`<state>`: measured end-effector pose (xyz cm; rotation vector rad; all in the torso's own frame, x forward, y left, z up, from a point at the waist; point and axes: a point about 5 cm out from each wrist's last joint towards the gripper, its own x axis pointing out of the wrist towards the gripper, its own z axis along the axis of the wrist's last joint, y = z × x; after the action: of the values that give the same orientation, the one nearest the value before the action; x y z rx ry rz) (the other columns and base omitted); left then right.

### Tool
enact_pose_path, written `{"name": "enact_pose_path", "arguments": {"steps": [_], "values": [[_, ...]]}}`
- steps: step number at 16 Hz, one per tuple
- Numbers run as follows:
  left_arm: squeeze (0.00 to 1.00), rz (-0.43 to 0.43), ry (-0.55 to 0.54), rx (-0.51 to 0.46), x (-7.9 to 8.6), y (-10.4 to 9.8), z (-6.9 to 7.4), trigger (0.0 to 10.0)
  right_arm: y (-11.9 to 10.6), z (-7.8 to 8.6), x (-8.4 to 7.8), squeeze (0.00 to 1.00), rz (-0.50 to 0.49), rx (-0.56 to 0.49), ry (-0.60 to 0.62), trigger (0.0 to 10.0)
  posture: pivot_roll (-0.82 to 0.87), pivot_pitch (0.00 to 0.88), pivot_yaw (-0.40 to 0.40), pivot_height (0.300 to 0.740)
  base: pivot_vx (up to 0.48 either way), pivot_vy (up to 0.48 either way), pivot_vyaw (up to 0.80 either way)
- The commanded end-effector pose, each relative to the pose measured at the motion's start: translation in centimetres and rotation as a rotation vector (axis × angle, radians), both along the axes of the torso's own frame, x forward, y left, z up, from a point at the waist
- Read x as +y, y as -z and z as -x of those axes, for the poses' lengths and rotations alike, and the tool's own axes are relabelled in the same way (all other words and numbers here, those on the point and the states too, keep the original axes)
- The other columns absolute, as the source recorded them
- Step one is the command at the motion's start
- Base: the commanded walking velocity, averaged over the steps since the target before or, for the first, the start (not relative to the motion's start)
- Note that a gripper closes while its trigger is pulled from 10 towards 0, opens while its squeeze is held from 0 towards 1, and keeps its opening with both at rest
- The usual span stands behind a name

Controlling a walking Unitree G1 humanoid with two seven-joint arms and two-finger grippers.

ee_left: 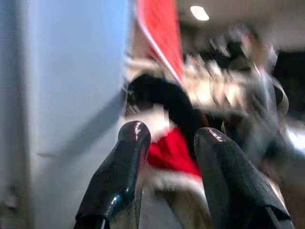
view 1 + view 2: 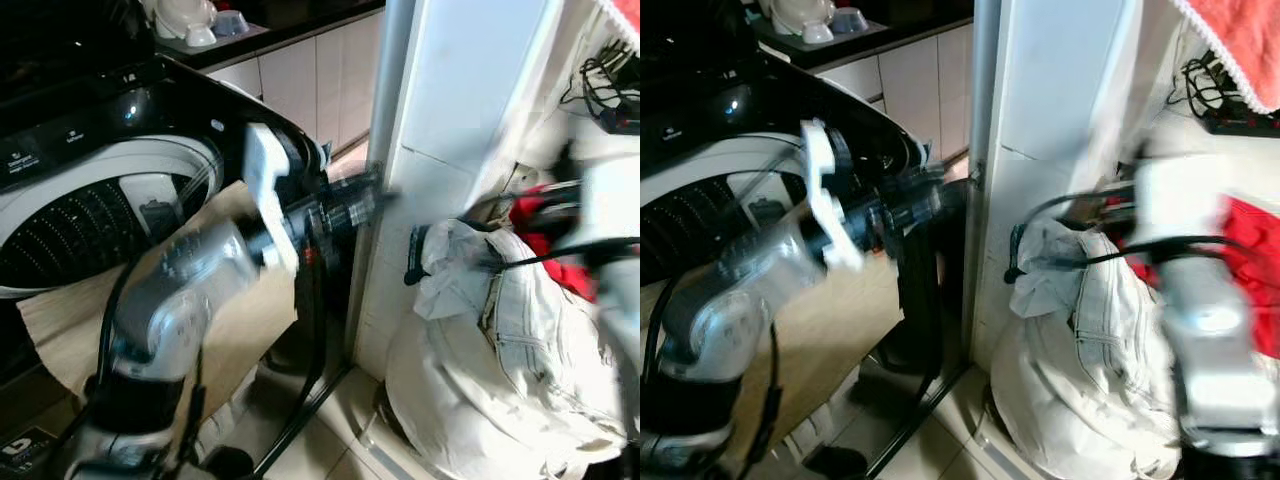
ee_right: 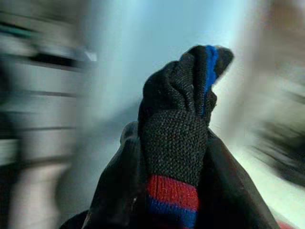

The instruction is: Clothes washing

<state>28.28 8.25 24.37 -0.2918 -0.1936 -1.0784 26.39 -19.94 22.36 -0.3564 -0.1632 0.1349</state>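
Washer stands at the robot's left, lid open, drum visible; a tan cloth drapes over its front edge. A white pillar rises just beside the machine.

Left hand is raised in front of the washer and reaches toward the pillar. Its two fingers stand apart with nothing between them. Past the fingers, blurred, lie red and white fabric.

Right hand is clamped on a dark knitted sock with red and blue stripes; the sock stands up from between the fingers. The background of the right wrist view is smeared by motion. The right arm appears blurred at the right of the head views.

A pile of pale clothes sits on the floor at the foot of the pillar, pale jeans on top. A red garment lies behind the pile. A red towel hangs at upper right, near a tangle of cables. White bowls rest on the counter behind the washer.
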Motion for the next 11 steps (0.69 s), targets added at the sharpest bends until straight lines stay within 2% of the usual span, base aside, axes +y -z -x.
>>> {"name": "enact_pose_path", "arguments": {"steps": [1, 3, 5, 9, 11], "values": [[0.00, 0.058, -0.001, 0.056, 0.1, -0.5, -0.3, 10.0, 0.0, 0.4, 2.1, 0.00, 0.032, -0.010, -0.147, 0.0, -0.18, 0.000, 0.017, 0.740, 0.000, 0.000, 0.00], [0.00, 0.124, 0.028, 0.119, -0.5, -0.5, -0.2, 10.0, 0.9, 0.7, 4.0, 0.00, 0.086, -0.005, -0.280, 0.0, -0.18, 0.000, 0.015, 0.740, 0.000, 0.000, 0.00], [0.00, 0.149, -0.002, 0.194, -1.1, -0.1, -0.6, 10.0, 1.0, 1.1, 5.6, 0.00, 0.104, -0.029, -0.393, 0.0, -0.18, 0.000, 0.015, 0.740, 0.000, 0.000, 0.00], [0.00, 0.154, -0.042, 0.334, -1.2, 1.2, -1.1, 10.0, 0.6, 1.4, 6.7, 0.00, 0.142, -0.096, -0.462, 0.0, -0.17, 0.000, 0.018, 0.740, 0.000, 0.000, 0.00], [0.00, 0.202, -0.101, 0.368, -1.0, 1.3, -1.9, 10.0, 0.6, 1.5, 6.9, 0.00, 0.157, -0.103, -0.486, 0.0, -0.17, 0.000, 0.018, 0.740, 0.000, 0.000, 0.00]]}}
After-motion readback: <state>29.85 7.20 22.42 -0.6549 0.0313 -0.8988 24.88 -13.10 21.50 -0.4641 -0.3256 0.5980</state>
